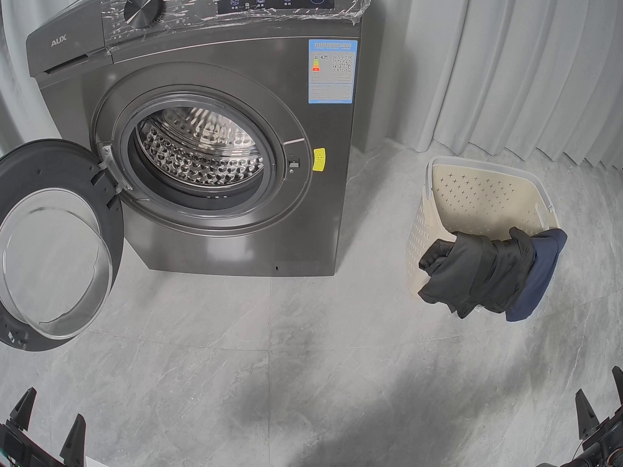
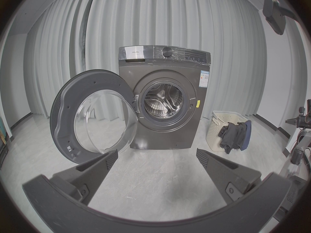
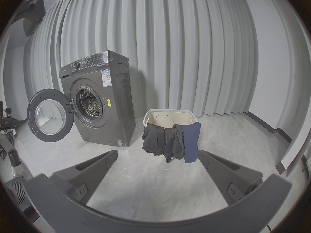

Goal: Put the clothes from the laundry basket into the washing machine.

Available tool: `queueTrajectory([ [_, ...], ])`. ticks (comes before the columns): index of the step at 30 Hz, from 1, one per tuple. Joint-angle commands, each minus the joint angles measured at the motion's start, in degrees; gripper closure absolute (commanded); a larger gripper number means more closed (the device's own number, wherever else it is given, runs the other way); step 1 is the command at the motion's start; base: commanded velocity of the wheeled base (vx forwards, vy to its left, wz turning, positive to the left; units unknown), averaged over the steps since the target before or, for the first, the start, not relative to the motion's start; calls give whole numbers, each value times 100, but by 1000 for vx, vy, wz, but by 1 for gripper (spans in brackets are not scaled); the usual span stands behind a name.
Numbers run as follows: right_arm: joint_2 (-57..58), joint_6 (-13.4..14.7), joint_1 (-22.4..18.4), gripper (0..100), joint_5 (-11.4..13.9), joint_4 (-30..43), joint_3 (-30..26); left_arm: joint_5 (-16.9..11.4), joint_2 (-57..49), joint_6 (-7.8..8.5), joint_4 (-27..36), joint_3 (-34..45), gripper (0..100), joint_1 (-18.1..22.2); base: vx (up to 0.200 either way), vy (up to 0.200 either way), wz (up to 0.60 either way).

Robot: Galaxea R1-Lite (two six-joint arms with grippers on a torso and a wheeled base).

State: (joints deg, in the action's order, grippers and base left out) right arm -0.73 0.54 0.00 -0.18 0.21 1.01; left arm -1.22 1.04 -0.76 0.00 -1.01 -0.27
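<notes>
One grey washing machine (image 1: pixel 305 215) stands ahead on your left, its round door (image 1: pixel 55 248) swung wide open. The cream laundry basket (image 1: pixel 483 192) sits on the floor to its right, well apart, with a black garment (image 1: pixel 480 270) and a blue garment (image 1: pixel 542 274) draped over its near rim. Your left gripper (image 1: pixel 52 416) and right gripper (image 1: pixel 598 390) hang low, fingers spread wide.

We lose the cream plastic laundry basket's (image 1: pixel 483 163) near rim under the black garment (image 1: pixel 477 270) and navy cloth (image 1: pixel 542 267); the head view's edge crops the round grey washer door (image 1: pixel 39 163), left hand (image 1: pixel 54 405) and right hand (image 1: pixel 598 384).
</notes>
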Motion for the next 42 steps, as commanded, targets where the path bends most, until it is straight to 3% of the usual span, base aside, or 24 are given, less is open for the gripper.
queueTrajectory([
  [1, 73, -1, 0, 0, 1, -3, -101, -1, -86, -4, 0, 92, 0, 0, 0, 0, 0],
  [9, 73, -1, 0, 0, 1, -3, -101, -1, -86, -12, 0, 92, 0, 0, 0, 0, 0],
  [30, 73, -1, 0, 0, 1, -3, -101, -1, -86, -21, 0, 92, 0, 0, 0, -200, 0],
  [42, 73, -1, 0, 0, 1, 6, -101, -1, -86, -21, 0, 92, 0, 0, 0, 0, 0],
])
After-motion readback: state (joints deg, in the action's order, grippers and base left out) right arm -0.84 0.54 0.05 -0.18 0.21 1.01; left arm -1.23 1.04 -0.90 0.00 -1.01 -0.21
